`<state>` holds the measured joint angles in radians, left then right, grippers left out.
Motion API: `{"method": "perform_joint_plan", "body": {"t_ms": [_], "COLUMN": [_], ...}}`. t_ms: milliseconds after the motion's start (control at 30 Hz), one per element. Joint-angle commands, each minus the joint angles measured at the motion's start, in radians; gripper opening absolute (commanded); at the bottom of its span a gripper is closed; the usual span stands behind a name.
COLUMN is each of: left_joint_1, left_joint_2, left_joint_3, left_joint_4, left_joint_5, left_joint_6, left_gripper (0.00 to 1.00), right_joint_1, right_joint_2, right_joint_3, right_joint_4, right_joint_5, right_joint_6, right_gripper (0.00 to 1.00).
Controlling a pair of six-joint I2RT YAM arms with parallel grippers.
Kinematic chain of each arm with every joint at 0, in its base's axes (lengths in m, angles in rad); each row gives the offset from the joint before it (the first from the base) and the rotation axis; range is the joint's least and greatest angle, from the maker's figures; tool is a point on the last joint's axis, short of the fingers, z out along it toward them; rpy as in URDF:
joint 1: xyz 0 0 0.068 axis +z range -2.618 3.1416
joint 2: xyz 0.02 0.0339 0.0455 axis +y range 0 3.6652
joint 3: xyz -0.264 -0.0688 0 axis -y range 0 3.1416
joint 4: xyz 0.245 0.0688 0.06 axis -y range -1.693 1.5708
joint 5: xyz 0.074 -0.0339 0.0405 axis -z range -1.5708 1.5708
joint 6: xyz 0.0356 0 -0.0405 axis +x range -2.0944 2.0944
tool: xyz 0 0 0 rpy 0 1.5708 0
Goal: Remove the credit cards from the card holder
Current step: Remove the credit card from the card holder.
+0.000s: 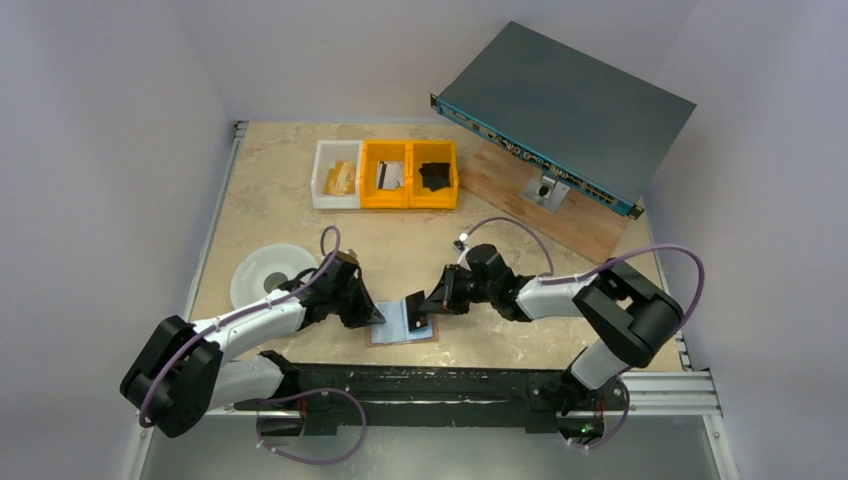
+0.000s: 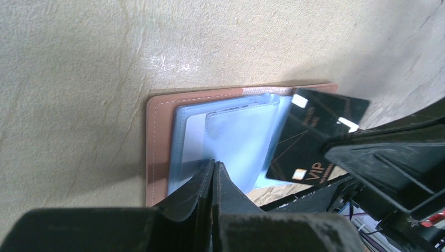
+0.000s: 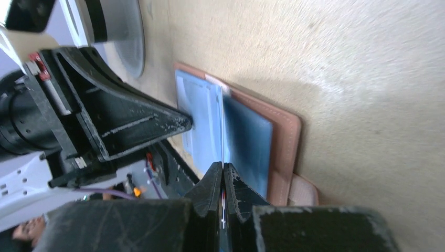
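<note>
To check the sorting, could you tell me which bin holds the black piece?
The right-hand yellow bin; the middle yellow bin holds something pale, the white bin something gold.

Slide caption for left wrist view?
Shut left jaws press the open card holder; right jaws pinch a black VIP card.

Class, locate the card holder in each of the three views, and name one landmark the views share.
Top external: card holder lower centre.
Left wrist: centre, open, beyond the jaws.
Right wrist: centre, above the jaws.
Shared landmark: left gripper, tip on its blue face.
</note>
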<state>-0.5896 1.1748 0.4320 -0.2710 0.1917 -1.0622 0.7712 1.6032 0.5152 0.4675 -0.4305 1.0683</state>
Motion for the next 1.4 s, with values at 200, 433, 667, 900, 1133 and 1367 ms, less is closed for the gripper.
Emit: {"method": "perform_joint_plan", "body": {"t_ms": [200,433,667,900,1133,1367], "left_joint_1": [0.007,0.006,0.006,0.011,0.033,0.043], "left_joint_2": [-0.021,-0.072,-0.156,-0.223,-0.264,-0.247], "left_joint_3": [0.041,0.151,0.272,0.314,0.318,0.274], "left_joint_4": [-0.153,-0.203,-0.287,-0.26,-0.171,-0.017], "left_joint_5": [-0.09,-0.052,-0.033,0.071,0.19,0.343], "left_joint_6": [0.052,0.103,0.154,0.214,0.237,0.202], "left_gripper": [0.0,0.03,0.39,0.74,0.75,0.69], "right_joint_1": [-0.031,-0.033,-0.036,-0.041,-0.052,-0.068], "right_joint_2": [-0.195,-0.272,-0.322,-0.365,-0.413,-0.434], "right_joint_3": [0.035,0.088,0.112,0.134,0.147,0.132], "right_joint_4": [-0.239,-0.318,-0.355,-0.368,-0.35,-0.244], "right_joint_5": [0.098,0.108,0.111,0.098,0.054,-0.055], "right_joint_6": [-0.085,-0.1,-0.1,-0.093,-0.075,-0.025], "right_gripper": [0.0,0.0,0.0,0.0,0.0,0.0]}}
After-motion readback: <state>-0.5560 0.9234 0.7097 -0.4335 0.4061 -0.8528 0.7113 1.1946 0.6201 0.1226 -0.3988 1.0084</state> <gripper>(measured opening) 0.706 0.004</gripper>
